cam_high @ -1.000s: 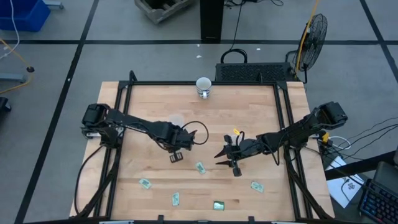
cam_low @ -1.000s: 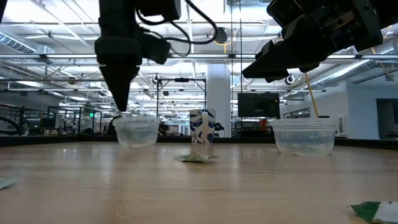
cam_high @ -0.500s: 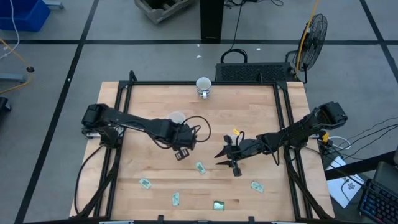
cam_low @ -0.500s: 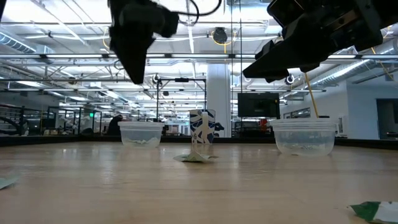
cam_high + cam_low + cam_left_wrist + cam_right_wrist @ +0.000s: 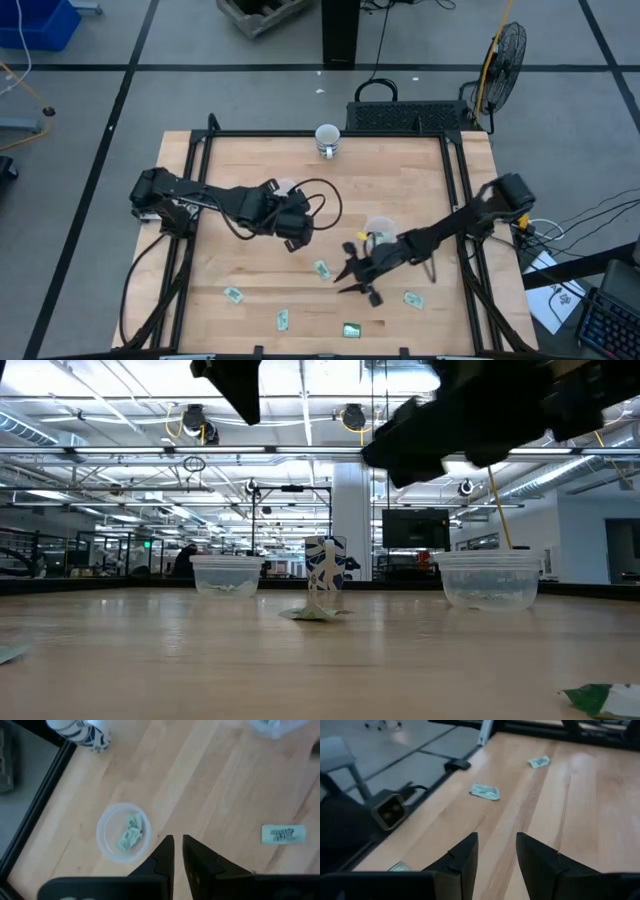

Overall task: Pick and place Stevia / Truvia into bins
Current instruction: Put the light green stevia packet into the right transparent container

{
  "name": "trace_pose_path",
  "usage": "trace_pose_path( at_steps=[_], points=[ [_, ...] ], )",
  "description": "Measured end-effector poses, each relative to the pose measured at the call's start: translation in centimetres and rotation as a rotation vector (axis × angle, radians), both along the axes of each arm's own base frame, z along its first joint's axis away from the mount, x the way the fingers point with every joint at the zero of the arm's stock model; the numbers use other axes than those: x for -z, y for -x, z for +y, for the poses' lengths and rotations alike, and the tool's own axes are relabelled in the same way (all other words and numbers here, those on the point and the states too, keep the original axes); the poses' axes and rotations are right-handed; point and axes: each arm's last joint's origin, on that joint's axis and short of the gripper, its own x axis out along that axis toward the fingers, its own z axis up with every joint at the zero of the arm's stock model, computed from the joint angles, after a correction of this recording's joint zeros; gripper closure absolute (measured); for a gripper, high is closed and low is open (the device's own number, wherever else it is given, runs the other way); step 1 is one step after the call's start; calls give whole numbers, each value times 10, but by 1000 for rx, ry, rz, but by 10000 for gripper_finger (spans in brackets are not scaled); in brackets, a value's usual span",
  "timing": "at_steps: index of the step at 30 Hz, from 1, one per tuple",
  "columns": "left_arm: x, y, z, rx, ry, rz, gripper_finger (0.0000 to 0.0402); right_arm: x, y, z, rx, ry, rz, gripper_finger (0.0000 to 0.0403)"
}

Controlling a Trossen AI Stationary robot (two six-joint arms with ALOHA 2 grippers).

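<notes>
Five green-and-white Stevia sachets lie flat near the table's near edge: [image 5: 321,269], [image 5: 233,295], [image 5: 282,320], [image 5: 351,330], [image 5: 413,298]. Two clear cups stand on the table: the left bin [image 5: 285,188] holds sachets [image 5: 129,836], and the right bin [image 5: 380,228] holds some too [image 5: 490,578]. My left gripper [image 5: 295,232] hangs high, near and right of the left bin, open by a narrow gap [image 5: 177,842] and empty. My right gripper [image 5: 355,280] is open and empty [image 5: 492,851], above bare wood between two sachets.
An opaque white cup with blue print [image 5: 327,140] stands at the far edge, also in the low view [image 5: 325,565]. A black frame rail [image 5: 460,250] borders the table. Bare wood lies between the bins and the sachet row.
My left gripper has risen up and away from the left bin's rim and drifted slightly toward the right bin. My right gripper has swung toward the near-left, uncovering the right bin, and now hangs over the sachet row. The sachets on the table have not moved.
</notes>
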Motion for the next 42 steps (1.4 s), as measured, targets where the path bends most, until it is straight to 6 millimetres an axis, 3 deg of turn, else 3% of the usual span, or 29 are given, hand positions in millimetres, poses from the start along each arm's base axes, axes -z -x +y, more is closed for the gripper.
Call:
trace_pose_path(
  at_steps=[5,9,13,20,35,42],
  points=[
    [-4,0,0,3,2,-12,375,25,-28,7,121,79,35,277],
    [-4,0,-2,16,0,-8,390,38,-36,3,197,109,62,277],
    [-4,1,-5,26,0,-6,397,42,-36,1,224,78,90,277],
    [-4,1,-6,27,3,-12,369,50,-32,-2,257,158,154,277],
    [-7,-9,-8,68,-20,-101,364,46,-33,4,220,117,118,277],
    [-7,-9,-8,70,-20,-100,364,65,-34,5,252,188,110,277]
  ],
)
